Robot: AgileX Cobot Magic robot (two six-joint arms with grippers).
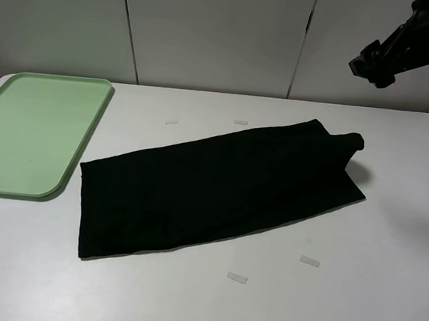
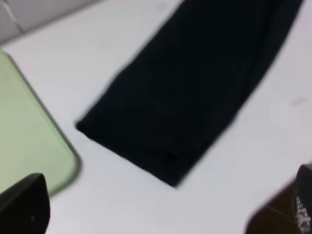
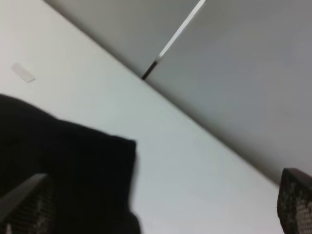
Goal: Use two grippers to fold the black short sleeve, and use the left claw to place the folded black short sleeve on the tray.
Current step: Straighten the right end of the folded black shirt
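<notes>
- Nearest the front edge of the desk [image 1: 384,280] lie two small tape strips [image 1: 237,278], just clear of the shirt's long edge.
- The black shirt [image 1: 220,187] lies flat mid-desk as one long narrow band, running diagonally from near left to far right. Its near end sits just beside the tray, not touching it.
- The green tray [image 1: 37,130] is on the left with nothing on it, so the placing step is not yet done.
- My reading is that the lengthwise fold is finished and the crosswise fold comes next.
- That fold calls for both arms to come down on the two corners of one short end, pinch the layers together, and carry that end over the other.
- At the far right end a bunched corner [image 1: 354,141] rises slightly and may need flattening.
- The left end effector [image 2: 163,207] appears only in its wrist view. Its fingers are spread wide, holding nothing, above the shirt's near end and the tray corner.
- The right end effector [image 3: 161,195] is likewise spread and empty in its wrist view, looking down on the shirt's far corner.
- Only the high view shows that this arm hangs well above the desk against the far wall [image 1: 211,32].
</notes>
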